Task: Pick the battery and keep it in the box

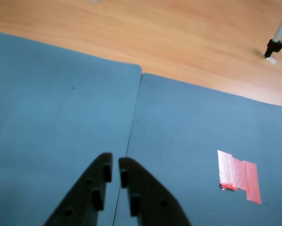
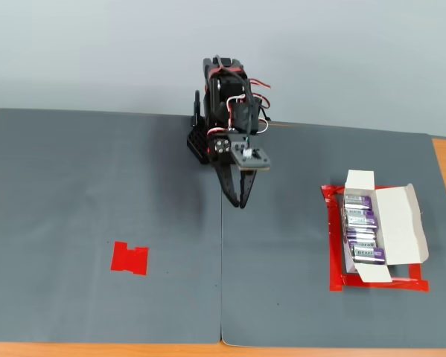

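— Batteries first: where are they?

— Four small purple and silver-grey block batteries (image 2: 362,229) with pale labels lie in a column inside the long white cardboard box (image 2: 401,223), whose flaps are folded open. In the fixed view the box sits at the right of the mats, on a red tape rectangle (image 2: 334,245) that shows around its left and bottom edges. I see no loose battery elsewhere in either view.

— And the arm?

— The black arm (image 2: 226,104) stands at the far middle of the grey mats (image 2: 96,193), near their seam, well apart from the box. Its gripper (image 2: 241,202) points mostly forward, tilted slightly down toward the mat near the seam.

— Are the fingers holding anything?

— No. In the wrist view the two black fingers (image 1: 96,188) rise from the bottom edge with their tips nearly together, only a thin gap between them, and nothing is in that gap. The gripper (image 1: 115,165) sits over the seam line.

— Anything else on the worktop?

— A small flat red tape patch (image 2: 129,258) lies on the left mat in the fixed view. The wrist view shows a red tape patch (image 1: 238,176) at its lower right. Orange-brown wooden worktop (image 1: 178,37) shows beyond the mats, with a metal stand leg (image 1: 276,40) at that view's upper right.
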Robot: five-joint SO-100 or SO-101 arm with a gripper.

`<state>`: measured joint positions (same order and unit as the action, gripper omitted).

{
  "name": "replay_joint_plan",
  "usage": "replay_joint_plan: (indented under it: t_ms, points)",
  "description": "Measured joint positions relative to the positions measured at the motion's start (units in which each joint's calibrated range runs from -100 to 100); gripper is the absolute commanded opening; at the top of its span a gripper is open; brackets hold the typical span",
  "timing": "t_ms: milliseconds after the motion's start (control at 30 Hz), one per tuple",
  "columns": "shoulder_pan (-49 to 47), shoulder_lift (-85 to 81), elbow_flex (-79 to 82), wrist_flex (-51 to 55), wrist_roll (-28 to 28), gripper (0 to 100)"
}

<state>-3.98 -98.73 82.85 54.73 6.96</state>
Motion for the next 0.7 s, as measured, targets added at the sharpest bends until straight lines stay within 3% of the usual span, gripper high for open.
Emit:
replay_joint_plan:
  t_ms: [333, 700]
  points:
    - [2.51, -0.51, 10.78, -6.07, 0.0, 2]
    - [1.69, -0.08, 16.17, -2.25, -3.57, 2]
